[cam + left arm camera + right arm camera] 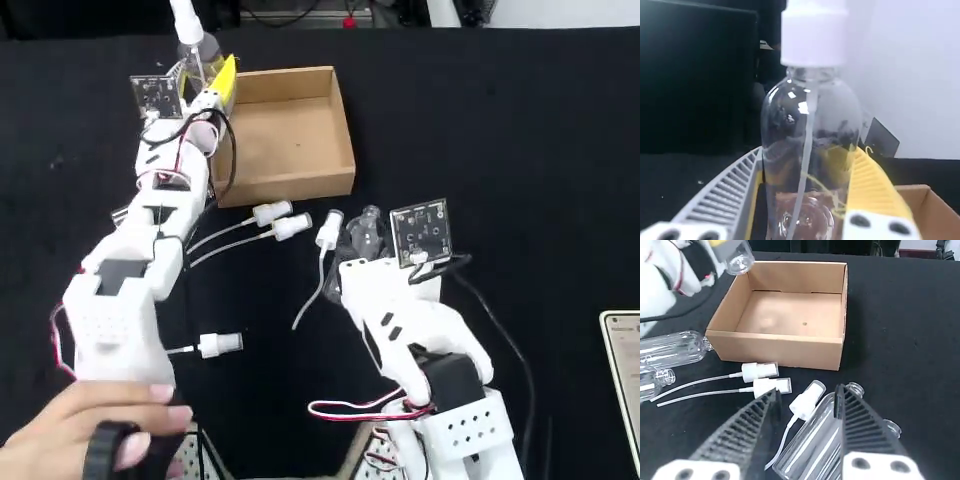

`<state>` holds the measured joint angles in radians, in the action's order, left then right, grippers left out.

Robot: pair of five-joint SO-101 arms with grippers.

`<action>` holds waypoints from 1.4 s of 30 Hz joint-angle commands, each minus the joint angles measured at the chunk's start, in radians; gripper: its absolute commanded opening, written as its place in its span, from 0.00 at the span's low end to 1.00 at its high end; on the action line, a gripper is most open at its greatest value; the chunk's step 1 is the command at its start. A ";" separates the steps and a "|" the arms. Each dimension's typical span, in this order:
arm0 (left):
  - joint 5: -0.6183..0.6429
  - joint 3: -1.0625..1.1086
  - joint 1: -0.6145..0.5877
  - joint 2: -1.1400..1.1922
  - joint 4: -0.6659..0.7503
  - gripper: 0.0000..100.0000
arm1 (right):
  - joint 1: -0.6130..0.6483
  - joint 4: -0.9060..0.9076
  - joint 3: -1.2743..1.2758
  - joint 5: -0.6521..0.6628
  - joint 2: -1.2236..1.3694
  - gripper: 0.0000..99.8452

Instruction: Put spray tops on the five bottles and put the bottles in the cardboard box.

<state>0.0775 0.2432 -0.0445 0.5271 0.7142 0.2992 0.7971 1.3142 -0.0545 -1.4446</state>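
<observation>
My left gripper (207, 85) is shut on a clear bottle (197, 52) that carries a white spray top, held upright above the far left corner of the cardboard box (300, 180). In the left wrist view the bottle (810, 150) stands between the grey and yellow fingers. My right gripper (806, 390) is open above a capless bottle (812, 445) lying on the black table, with a loose spray top (807, 400) beside it. Two more spray tops (760, 371) (772, 386) lie in front of the box (785, 347). The box is empty.
Two capless bottles (672, 347) (650, 382) lie left of the box, near the left arm. Another bottle neck (890, 429) shows by my right gripper. A fourth loose spray top (220, 345) lies near the left arm's base. A flat device (625, 360) sits at the right edge.
</observation>
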 commanded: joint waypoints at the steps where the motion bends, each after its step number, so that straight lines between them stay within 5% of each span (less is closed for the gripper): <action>1: 0.008 -0.125 -0.015 0.037 0.025 0.21 | -0.021 -0.023 -0.007 0.002 -0.010 0.17; 16: 0.005 -0.280 -0.010 0.230 0.025 0.21 | -0.021 -0.026 -0.007 0.002 -0.010 0.17; 42: 0.006 -0.108 0.030 0.068 0.023 0.21 | -0.021 -0.029 -0.007 0.002 -0.010 0.17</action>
<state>0.0760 0.1895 -0.0476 0.6222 0.7234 0.2992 0.7940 1.3142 -0.0545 -1.4446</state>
